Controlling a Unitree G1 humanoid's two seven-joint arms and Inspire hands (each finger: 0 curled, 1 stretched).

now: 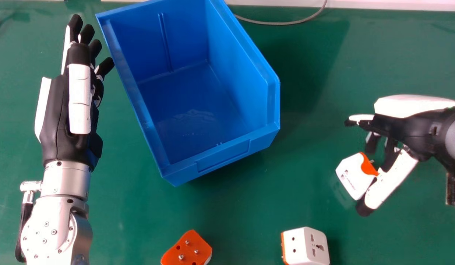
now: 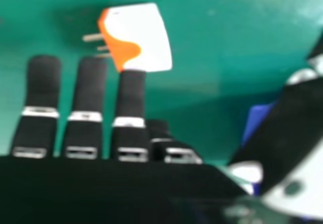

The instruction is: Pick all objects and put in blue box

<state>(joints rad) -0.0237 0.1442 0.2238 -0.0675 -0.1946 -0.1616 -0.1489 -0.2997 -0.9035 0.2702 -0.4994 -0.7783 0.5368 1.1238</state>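
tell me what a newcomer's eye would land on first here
Likely the big open blue plastic box, tilted on the green tabletop at the head view's upper middle. Next, perhaps, the black and white right hand at the right, beside a white and orange plug adapter, and the bright orange adapter near the bottom edge.

The robot's left forearm (image 1: 54,224) is silver, rounded at the joint and dotted with small screws, with a black rod (image 1: 24,221) running alongside. Its left hand (image 1: 54,121) is black with white shell panels and black fingertips. The right hand (image 1: 415,127) matches, its black fingers (image 2: 86,90) crossed by pale metallic bands.
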